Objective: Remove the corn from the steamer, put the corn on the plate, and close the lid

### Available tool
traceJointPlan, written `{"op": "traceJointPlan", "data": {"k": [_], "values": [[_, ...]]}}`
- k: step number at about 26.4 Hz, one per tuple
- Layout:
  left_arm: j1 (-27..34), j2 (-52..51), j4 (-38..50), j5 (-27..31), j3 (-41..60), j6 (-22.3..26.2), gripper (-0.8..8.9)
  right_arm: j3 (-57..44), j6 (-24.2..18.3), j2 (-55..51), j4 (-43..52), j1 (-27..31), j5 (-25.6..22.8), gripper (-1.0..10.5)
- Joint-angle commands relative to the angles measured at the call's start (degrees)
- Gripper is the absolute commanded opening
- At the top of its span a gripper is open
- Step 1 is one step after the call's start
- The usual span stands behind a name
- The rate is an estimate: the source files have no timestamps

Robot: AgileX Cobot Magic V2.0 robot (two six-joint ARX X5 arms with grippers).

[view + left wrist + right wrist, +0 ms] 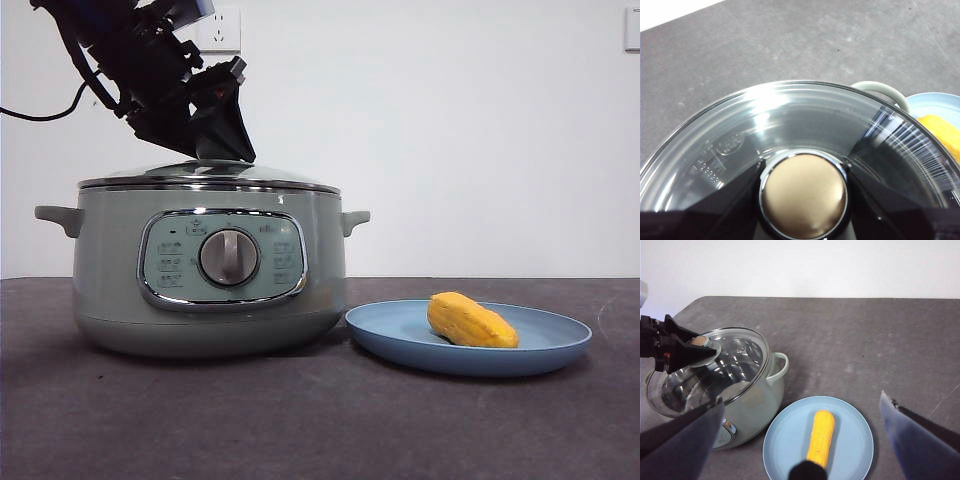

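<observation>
Nearest to me in the front view, low right of the frame, the corn (471, 320) lies on its side on the plate (560, 352), so that part looks done. Just left of it, the steamer (210, 270) fills the middle left, almost touching the plate's edge. The lid (215, 174) sits on its rim and looks level from here, though I cannot tell if it is fully seated.

Above it, at upper left of the frame, my left gripper (804, 197) is down on the lid's knob (804, 195). In the left wrist view the jaws stand on either side of the knob, close against it, and I judge they are clamped on it.

My right gripper (805, 440) hangs back, high above the plate, jaws spread wide at the lower corners of its own view and holding nothing.

The risk I see is in the release. If I open while the lid is off-centre, it could slip or tilt on the rim. If I lift before the jaws clear the knob, I drag the lid off again. A sideways pull could also nudge the steamer into the plate.
</observation>
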State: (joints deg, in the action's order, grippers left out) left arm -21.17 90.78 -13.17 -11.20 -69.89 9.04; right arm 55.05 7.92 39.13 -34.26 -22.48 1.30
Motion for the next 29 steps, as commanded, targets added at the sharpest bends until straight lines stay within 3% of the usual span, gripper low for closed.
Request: {"op": "traceJointPlan", "data": {"k": [1, 8, 10, 12, 14, 23, 29], "values": [[0.15, -0.15, 0.66, 0.17, -0.61, 0.72, -0.08, -0.28, -0.48, -0.15, 0.31, -0.07, -0.15, 6.0], [0.17, 0.11, -1.53, 0.44, -0.61, 0.37, 0.13, -0.28, -0.48, -0.15, 0.31, -0.09, -0.13, 6.0], [0.33, 0.11, -1.62, 0.39, -0.61, 0.37, 1.47, -0.28, -0.48, -0.13, 0.31, -0.09, -0.11, 6.0], [0.66, 0.11, -1.51, 0.42, -0.63, 0.07, 4.09, -0.28, -0.46, -0.13, 0.26, -0.09, -0.02, 6.0], [0.70, 0.11, -1.49, 0.46, -0.66, 0.00, 5.66, -0.28, -0.46, -0.13, 0.22, -0.09, 0.17, 6.0], [0.70, -2.36, -1.95, 0.55, -1.22, -0.02, 5.66, -0.28, -0.46, -0.13, -2.16, -0.09, 0.26, 6.0], [0.63, -7.65, -10.49, 0.52, -4.79, -0.04, 5.66, -0.28, -1.01, -0.15, -3.34, -0.09, 1.05, 6.0]]}}
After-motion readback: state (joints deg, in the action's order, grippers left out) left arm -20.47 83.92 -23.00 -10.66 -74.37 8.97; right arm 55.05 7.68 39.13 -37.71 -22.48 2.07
